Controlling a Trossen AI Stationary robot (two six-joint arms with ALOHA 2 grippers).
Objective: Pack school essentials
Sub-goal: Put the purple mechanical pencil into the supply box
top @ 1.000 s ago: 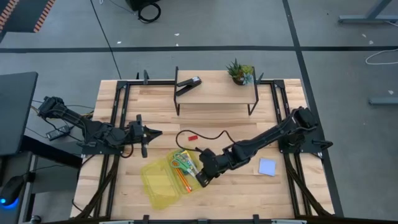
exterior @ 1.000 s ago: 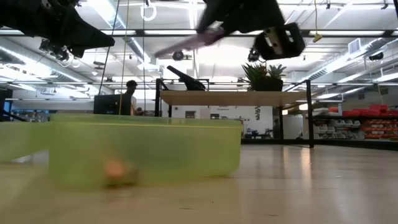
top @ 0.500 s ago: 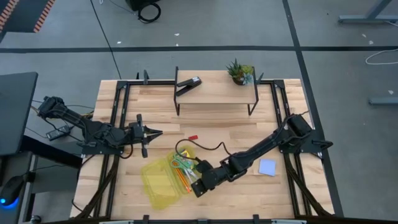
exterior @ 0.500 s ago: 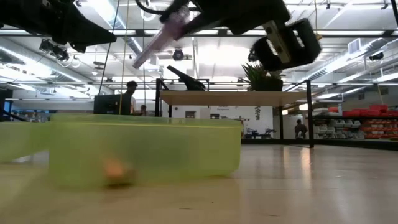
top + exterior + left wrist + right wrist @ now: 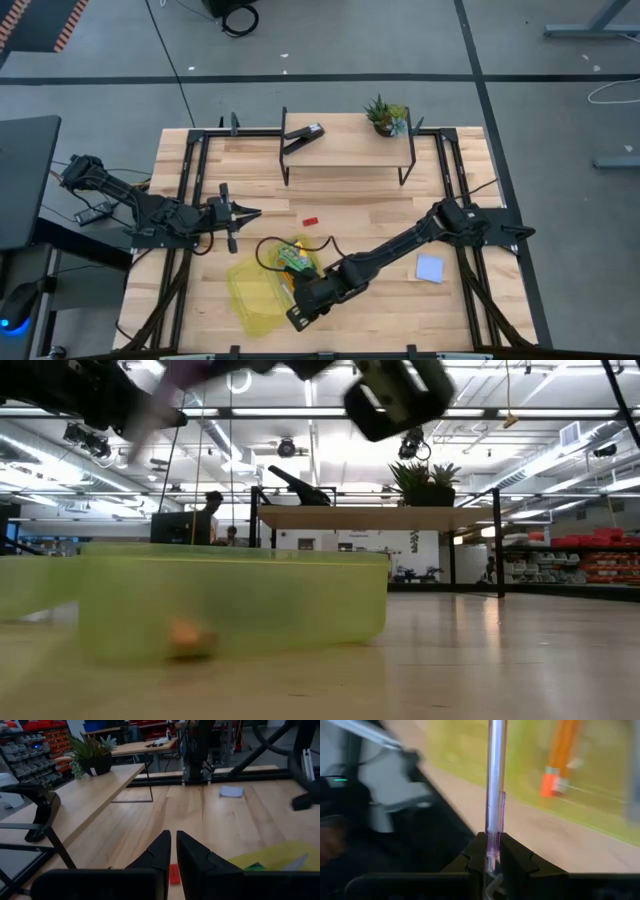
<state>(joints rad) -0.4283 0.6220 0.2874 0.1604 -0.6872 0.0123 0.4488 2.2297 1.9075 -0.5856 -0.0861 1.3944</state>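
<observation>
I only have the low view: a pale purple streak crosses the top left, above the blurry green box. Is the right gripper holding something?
Observer: Yes. The right wrist view shows the right gripper shut on the purple pen.
Operator: Where is it over the table?
Observer: From above, it hangs by the front right corner of the yellow-green box.
Operator: What is not packed yet?
Observer: The tiny red eraser and the pale blue notepad lie on the bare table, outside the box.
</observation>
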